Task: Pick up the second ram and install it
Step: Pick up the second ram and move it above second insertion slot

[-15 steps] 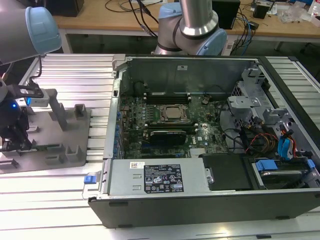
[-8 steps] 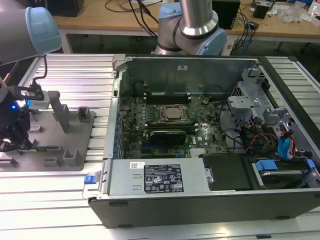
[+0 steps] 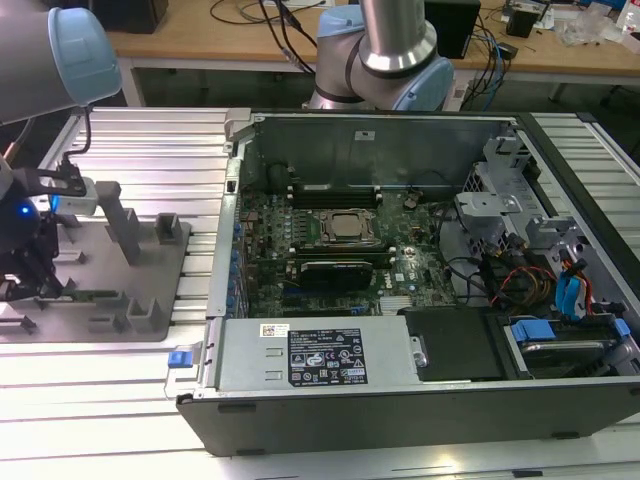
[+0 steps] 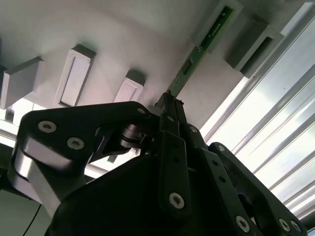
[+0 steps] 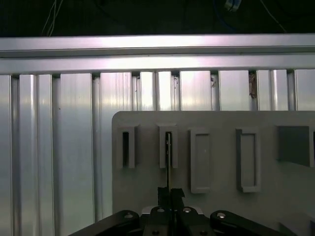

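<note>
The second ram (image 4: pixel 204 42) is a thin green stick lying along the grey fixture plate (image 4: pixel 147 39), its far end in a raised slot. My gripper (image 4: pixel 170 105) is shut on its near end, the black fingers pressed together around the board. In the first wrist view the ram (image 5: pixel 168 162) shows edge-on, running from a slot in the plate (image 5: pixel 221 152) down to the gripper (image 5: pixel 168 191). In the exterior view the gripper (image 3: pixel 30 285) is low over the plate (image 3: pixel 150 255) at that view's far left, with the ram (image 3: pixel 95 294) a thin line beside it.
An open computer case (image 3: pixel 560 400) fills the middle and the exterior view's right, holding the motherboard, a silver processor (image 3: pixel 345 225) and a black expansion card (image 3: pixel 340 270). Grey posts (image 3: pixel 120 230) rise from the plate. Ribbed aluminium table (image 5: pixel 59 147) surrounds the plate.
</note>
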Tool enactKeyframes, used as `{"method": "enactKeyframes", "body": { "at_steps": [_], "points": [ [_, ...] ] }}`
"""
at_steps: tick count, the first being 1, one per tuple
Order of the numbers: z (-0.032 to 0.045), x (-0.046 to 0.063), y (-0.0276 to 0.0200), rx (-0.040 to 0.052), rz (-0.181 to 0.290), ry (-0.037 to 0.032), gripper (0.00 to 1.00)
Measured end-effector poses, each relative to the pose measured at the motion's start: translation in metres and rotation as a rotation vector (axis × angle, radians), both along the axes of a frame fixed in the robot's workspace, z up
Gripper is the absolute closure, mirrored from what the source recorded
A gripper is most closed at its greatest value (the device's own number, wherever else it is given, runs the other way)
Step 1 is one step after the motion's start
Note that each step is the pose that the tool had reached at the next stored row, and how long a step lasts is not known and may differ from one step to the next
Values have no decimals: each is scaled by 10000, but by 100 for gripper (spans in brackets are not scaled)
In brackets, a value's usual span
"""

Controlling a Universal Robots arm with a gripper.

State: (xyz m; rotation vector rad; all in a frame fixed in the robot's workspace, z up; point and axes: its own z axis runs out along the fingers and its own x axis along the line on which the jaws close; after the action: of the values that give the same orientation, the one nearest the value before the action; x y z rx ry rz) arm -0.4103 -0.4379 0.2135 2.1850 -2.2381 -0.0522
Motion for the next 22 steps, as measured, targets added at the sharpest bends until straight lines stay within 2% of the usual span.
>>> {"method": "enactKeyframes", "body": {
  "at_steps": [11,12,14,17,22],
  "points": [
    [3,0,0,-1,155,1,91],
    [20,0,0,-1,155,3,91],
    [87,0,0,-1,156,2,91],
    [235,0,0,0,155,0,91],
    [399,0,0,0,155,1,91]
  ]
}}
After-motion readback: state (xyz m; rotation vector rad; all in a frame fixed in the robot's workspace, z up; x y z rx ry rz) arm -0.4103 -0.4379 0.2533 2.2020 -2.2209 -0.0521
